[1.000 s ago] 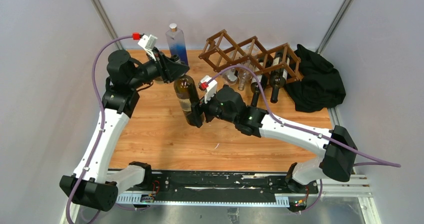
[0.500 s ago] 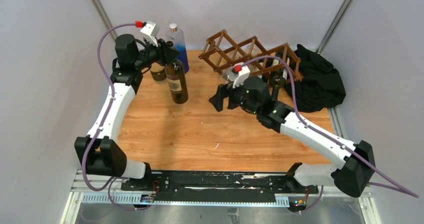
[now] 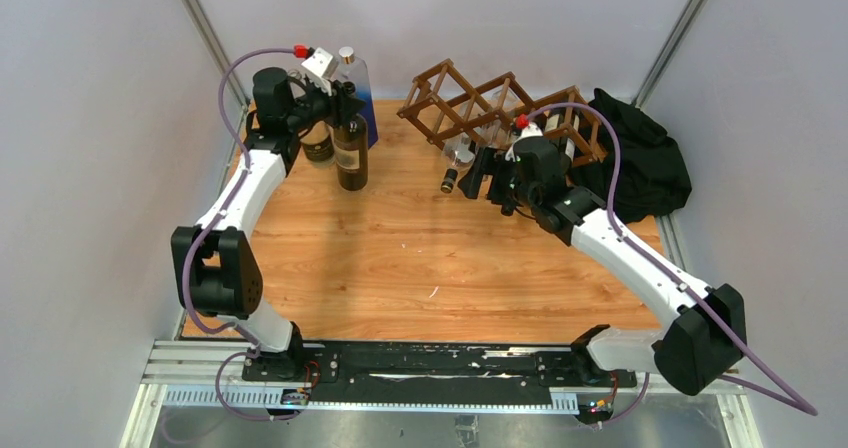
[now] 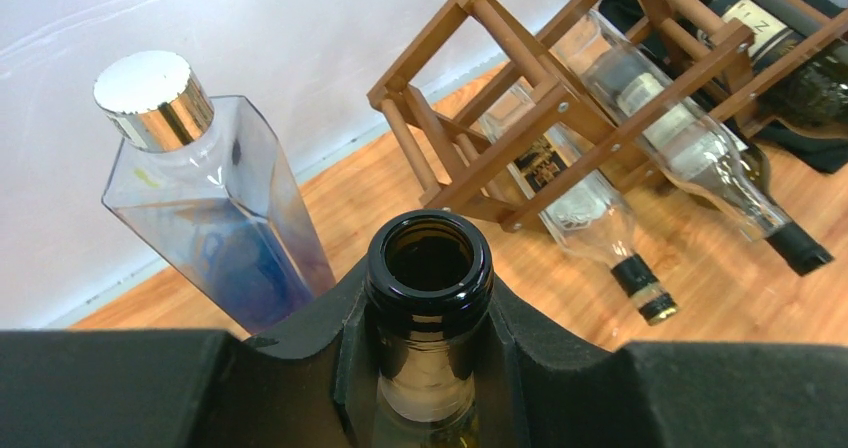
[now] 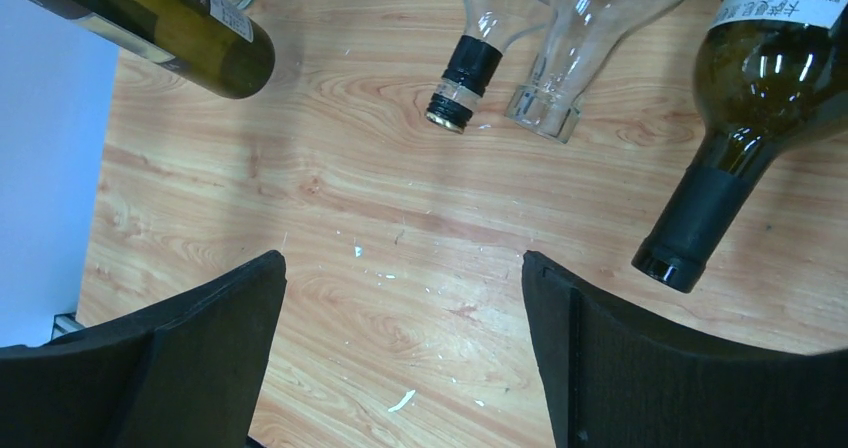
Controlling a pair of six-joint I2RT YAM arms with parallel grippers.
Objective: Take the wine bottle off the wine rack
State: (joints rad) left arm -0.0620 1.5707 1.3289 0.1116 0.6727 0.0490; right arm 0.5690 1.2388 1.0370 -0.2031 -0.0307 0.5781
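Wine bottle (image 3: 351, 158): dark glass, upright at far left of table (image 3: 400, 268), well clear of rack (image 3: 470, 93). Can't tell if the base sits on the wood or hangs just above it.
L gripper (image 3: 338, 108): clamped on its neck just under the open mouth. Wrist view shows a pad hugging each side.
R gripper (image 3: 488, 176): fingers wide apart, nothing held. It hovers low at the near side of rack, over the protruding necks.
Neighbours: blue bottle (image 3: 362, 78) is just behind the held one, nearly touching. Another dark bottle (image 3: 318, 146) stands just left of it.
In rack: capped clear bottle (image 5: 462, 73), open clear bottle (image 5: 548, 98) and green bottle (image 5: 760, 78), necks sloping down toward the near side.
Step (my read): L about to set down and release, R lining up on a neck.
Risk 1: L releases w/ base not flat, so it tips into blue bottle and dominoes.
Risk 2: L backs off before the pads clear the lip, so the neck gets dragged over.
Risk 3: R clips a neck on approach, so a bottle slides out and rolls.
Risk 4: smooth tapered glass could slip in R's grip.
Risk 5: an off-axis pull jams a bottle in the lattice, so the whole rack drags.
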